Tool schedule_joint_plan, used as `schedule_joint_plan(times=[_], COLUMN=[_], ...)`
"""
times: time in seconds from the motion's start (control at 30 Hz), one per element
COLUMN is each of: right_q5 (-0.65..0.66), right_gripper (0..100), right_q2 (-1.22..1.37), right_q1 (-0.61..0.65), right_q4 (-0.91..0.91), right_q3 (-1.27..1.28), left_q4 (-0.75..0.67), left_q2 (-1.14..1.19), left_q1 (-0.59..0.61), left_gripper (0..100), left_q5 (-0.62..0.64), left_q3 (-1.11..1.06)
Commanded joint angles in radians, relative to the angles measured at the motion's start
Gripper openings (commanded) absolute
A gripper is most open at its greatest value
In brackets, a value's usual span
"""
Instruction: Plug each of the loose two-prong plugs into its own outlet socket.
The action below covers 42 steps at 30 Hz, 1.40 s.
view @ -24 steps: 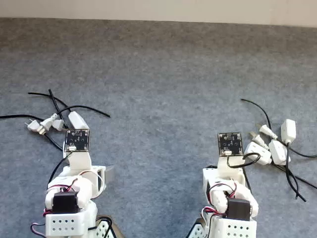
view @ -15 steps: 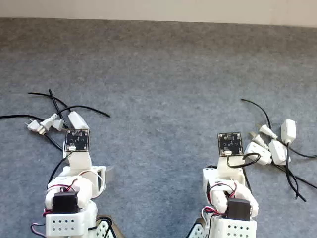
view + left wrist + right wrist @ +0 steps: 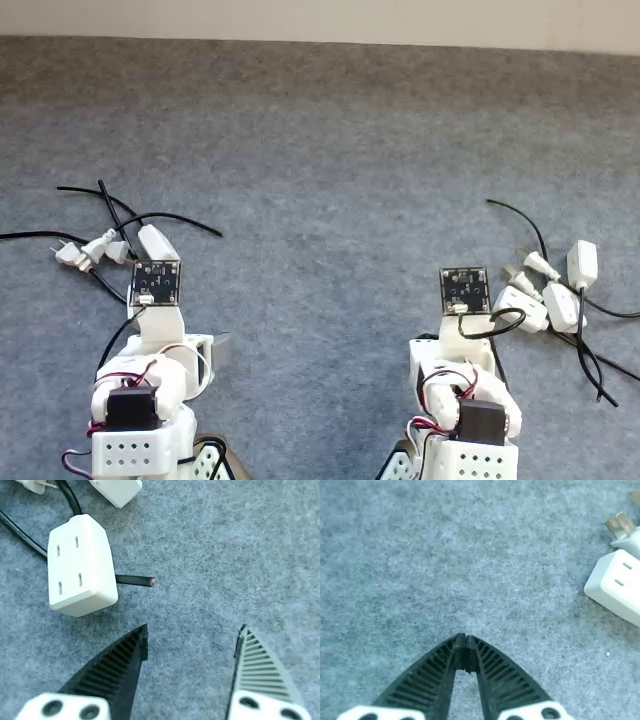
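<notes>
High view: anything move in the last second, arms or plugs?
Nothing visibly changed. The left arm and the right arm keep their poses, and the left plug pile and the right plug pile lie where they were on the carpet.

White arms (image 3: 150, 385), black square wrist boards (image 3: 156, 283), black ribbed claw (image 3: 466, 639), red wires (image 3: 128, 378)
</notes>
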State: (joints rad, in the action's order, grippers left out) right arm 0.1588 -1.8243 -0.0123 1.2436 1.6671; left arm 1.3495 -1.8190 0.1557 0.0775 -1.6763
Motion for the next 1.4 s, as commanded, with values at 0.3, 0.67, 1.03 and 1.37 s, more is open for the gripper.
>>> schedule_joint_plan(times=[0.3,0.67,1.03,1.37], right_q5=[0.009,0.005,0.005,0.195], right_gripper=[1.3,23.4,23.4,23.4], right_q2=[-0.004,0.079,0.918,1.75], right_q1=[-0.07,-0.478,-0.547,-0.555], right_q4=[-0.335,-0.628,-0.74,-0.438], right_q3=[-0.101,-0.372,-0.806,-1.435], left_q4=[-0.015,-0.015,-0.015,-0.015], left_q2=[0.008,0.008,0.008,0.008], left_q1=[0.007,0.007,0.007,0.007], left_gripper=[28,28,28,28], left_q5=[0.003,0.003,0.003,0.003], left_q3=[-0.019,-0.019,-0.019,-0.019])
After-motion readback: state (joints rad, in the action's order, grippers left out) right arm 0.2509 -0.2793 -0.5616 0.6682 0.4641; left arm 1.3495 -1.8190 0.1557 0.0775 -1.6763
